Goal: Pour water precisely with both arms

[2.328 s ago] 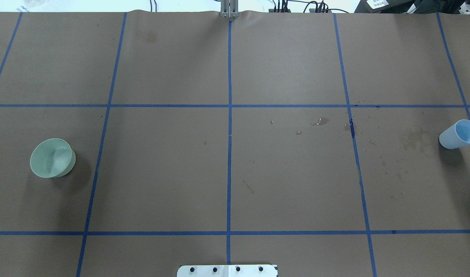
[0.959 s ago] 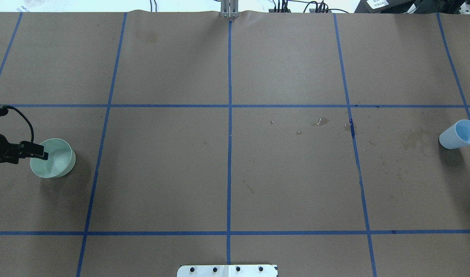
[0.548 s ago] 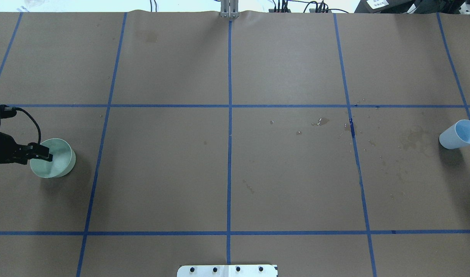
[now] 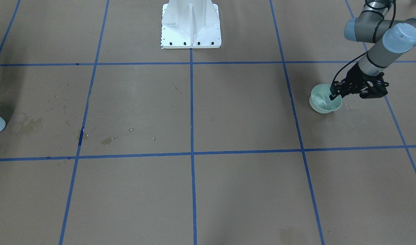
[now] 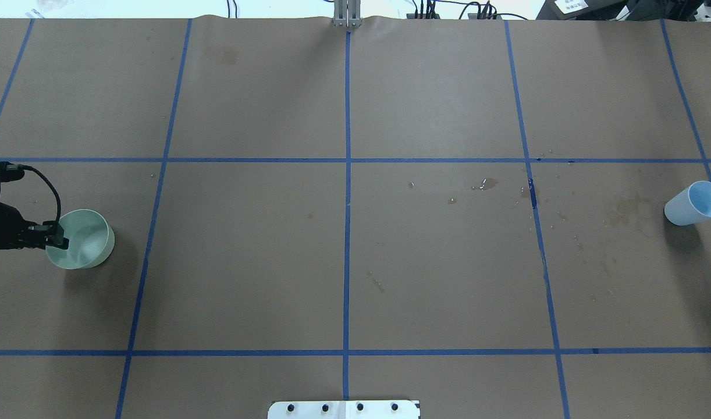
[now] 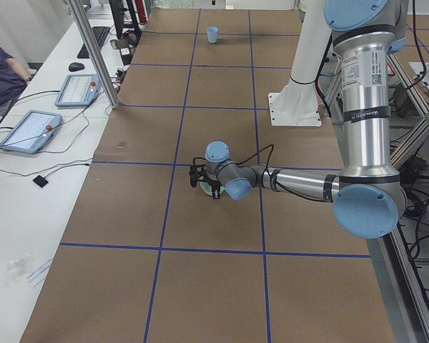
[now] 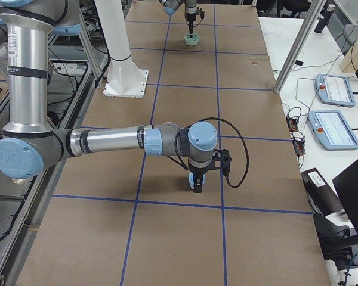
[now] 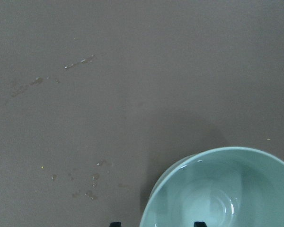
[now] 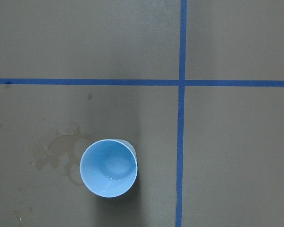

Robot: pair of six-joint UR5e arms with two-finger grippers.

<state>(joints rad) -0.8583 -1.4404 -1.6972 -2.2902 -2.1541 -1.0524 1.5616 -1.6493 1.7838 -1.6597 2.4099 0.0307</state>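
— since half a second ago the left tool point(image 4: 334, 95) has begun to close at the green bowl's outer rim, the side away from the worktop's middle. nothing else has shifted.
— is it holding the bowl?
— not yet, i judge. the left wrist view shows two fingertips point(image 8: 115, 224) spread apart, one outside the wall and one inside. the rim sits between them and no squeeze shows.
— and the other side?
— the right tool point(image 7: 196, 186) hangs over the blue cup point(image 9: 91, 161). only the right side view shows it, and small, so i can't tell whether it is spread or closed.
— how far along, then?
— barely started. both vessels stand upright on the worktop point(image 5: 245, 262), well apart at opposite ends. neither is lifted and nothing is tipped. what's left is to grip both, bring them together and pour.
— where is the water?
— hard to say. the water point(image 9: 111, 178) reads as a faint glint low in the blue cup, yet the bowl's floor glints too. i can't tell which holds it, nor how much.
— anything cut off?
— the left arm point(image 4: 374, 58) runs off the overhead view's edge. the right arm point(image 7: 113, 143) is absent from the overhead and front views, and the right wrist view shows no fingers.
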